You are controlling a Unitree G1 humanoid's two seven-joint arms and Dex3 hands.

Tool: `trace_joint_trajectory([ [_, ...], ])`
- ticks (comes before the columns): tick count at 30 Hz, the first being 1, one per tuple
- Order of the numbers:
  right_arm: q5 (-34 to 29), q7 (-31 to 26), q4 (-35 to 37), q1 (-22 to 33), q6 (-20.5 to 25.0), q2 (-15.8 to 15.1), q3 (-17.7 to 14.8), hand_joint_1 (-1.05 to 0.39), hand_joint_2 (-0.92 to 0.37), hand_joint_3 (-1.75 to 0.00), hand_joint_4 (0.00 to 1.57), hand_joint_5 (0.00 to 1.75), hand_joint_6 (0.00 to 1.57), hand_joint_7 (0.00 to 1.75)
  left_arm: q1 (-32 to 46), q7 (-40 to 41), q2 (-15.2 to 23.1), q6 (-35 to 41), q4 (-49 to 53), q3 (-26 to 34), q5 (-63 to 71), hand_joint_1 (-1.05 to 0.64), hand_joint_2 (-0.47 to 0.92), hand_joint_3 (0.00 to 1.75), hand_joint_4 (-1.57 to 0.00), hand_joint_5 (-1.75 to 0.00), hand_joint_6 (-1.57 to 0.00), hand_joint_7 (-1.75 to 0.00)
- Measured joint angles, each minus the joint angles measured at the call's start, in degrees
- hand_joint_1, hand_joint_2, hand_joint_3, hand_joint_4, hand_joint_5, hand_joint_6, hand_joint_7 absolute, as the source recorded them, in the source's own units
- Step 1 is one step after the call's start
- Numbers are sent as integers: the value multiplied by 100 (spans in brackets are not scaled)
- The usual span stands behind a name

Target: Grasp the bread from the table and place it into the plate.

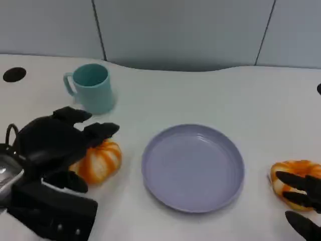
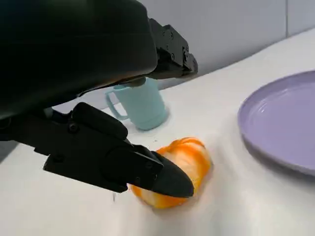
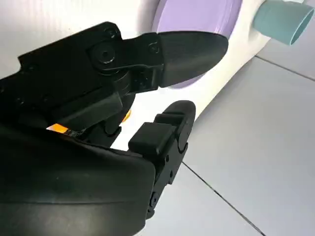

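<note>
An orange-and-white striped bread (image 1: 103, 161) lies on the white table, left of the lavender plate (image 1: 193, 168). My left hand (image 1: 55, 145) sits over the bread's left side with its fingers spread. In the left wrist view one fingertip (image 2: 167, 179) is in front of the near side of the bread (image 2: 189, 157), while the other fingers reach above it toward the mug. The plate (image 2: 280, 118) holds nothing. My right hand (image 1: 303, 201) is at the lower right, its fingers apart over a second orange bread (image 1: 291, 173), a sliver of which (image 3: 59, 129) shows behind the right hand (image 3: 98, 98).
A teal mug (image 1: 94, 88) stands behind the left bread, close to my left hand's upper fingers; the left wrist view shows the mug (image 2: 145, 105) too. A black round hole (image 1: 14, 74) marks the table's far left. The table's back edge curves before a grey wall.
</note>
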Motion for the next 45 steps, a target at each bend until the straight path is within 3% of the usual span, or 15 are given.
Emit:
trace_joint_trajectory([
  [3, 5, 0, -16, 20, 30, 1, -2, -38, -92, -38, 91, 1, 77, 0, -312, -18, -88, 70, 484, -219, 42, -67, 86, 0, -1, -3, -10, -1],
  [8, 20, 4, -36, 38, 25, -2, 4, -37, -92, -38, 92, 1, 77, 0, -1303, -175, -552, 236, 2195, -845, 148, -61, 81, 0, -2, -1, -12, -1],
  [10, 28, 5, -37, 57, 23, -3, -2, -38, -92, -38, 92, 1, 78, 1, -1579, -190, -683, 254, 2723, -1050, 154, -79, 86, 2, 0, 0, -8, -1],
  [13, 26, 5, -58, 69, 27, 2, -2, -39, -92, -37, 93, 2, 78, 0, -2080, -243, -918, 276, 3601, -1416, 233, -92, 91, 12, -3, -2, -8, 0],
  [20, 13, 2, -70, 66, 21, 1, -6, -38, -92, -37, 95, 2, 78, 0, -2622, 124, -1139, 70, 4840, -2055, 460, -91, 92, 24, -4, -2, -10, -1],
  [25, 24, 2, -69, 66, 19, 1, -8, -39, -92, -36, 95, 3, 78, 0, -2811, 452, -1310, 78, 5362, -2289, 496, -80, 92, 20, -9, -4, -13, -2],
  [30, 19, 2, -70, 71, 15, 1, -19, -39, -92, -37, 95, 3, 78, 0, -2824, 1409, -1479, 81, 5931, -2385, 495, -70, 92, 29, -20, -8, -19, -3],
  [32, 20, 2, -70, 68, 5, 0, -25, -39, -92, -37, 95, 2, 78, 0, -2824, 1722, -1567, 81, 6161, -2380, 422, -56, 92, 16, -26, -10, -24, -3],
  [38, 68, 2, -77, 68, -11, 1, -40, -39, -92, -37, 94, 2, 77, 0, -2994, 2075, -1783, 156, 6667, -2395, 311, -41, 91, 5, -39, -15, -31, -4],
  [40, 97, 2, -98, 73, -11, 0, -46, -39, -92, -38, 95, 2, 77, 0, -3044, 2081, -1820, 177, 6721, -2398, 274, -34, 92, 6, -49, -21, -28, -1],
  [43, 100, 2, -171, 80, -11, 0, -58, -39, -92, -38, 96, 3, 77, 0, -3076, 2071, -1852, 230, 6760, -2391, 147, -23, 92, 14, -43, -85, -39, -4],
  [44, 100, 2, -175, 81, -20, -2, -66, -39, -92, -38, 97, 3, 76, 0, -3083, 2072, -1861, 241, 6770, -2383, 114, -21, 92, 12, -40, -102, -47, -9],
  [45, 99, 2, -173, 81, -46, -7, -76, -39, -92, -38, 97, 3, 76, 0, -3093, 2072, -1875, 250, 6786, -2362, 85, -19, 91, 10, -35, -123, -46, -41],
])
